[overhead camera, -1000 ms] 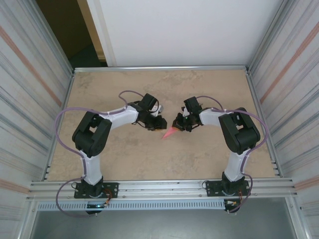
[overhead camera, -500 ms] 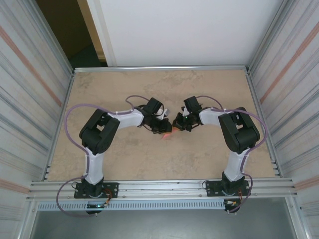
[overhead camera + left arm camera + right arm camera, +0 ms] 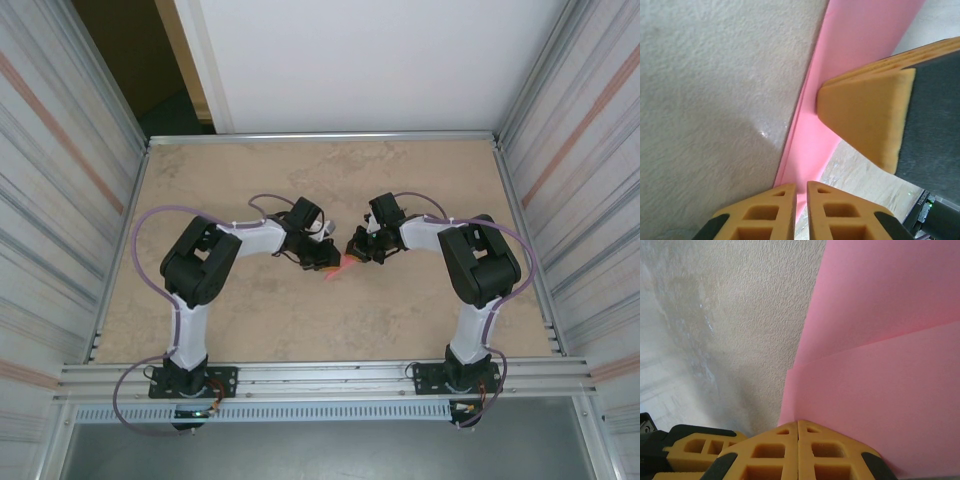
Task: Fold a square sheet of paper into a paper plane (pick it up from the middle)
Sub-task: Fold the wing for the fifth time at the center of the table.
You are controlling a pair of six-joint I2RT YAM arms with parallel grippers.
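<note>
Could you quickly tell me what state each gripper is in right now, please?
Left gripper: slightly open, closing on an edge of the pink paper.
Right gripper: closed, gripping the same pink paper.

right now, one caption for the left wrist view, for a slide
The left gripper closing on pink paper, the right gripper's orange finger close beside it.

Beige mottled table (image 3: 250, 320), metal rail along its edges; pink paper (image 3: 338, 267) near table centre, can't tell if it touches the surface
</note>
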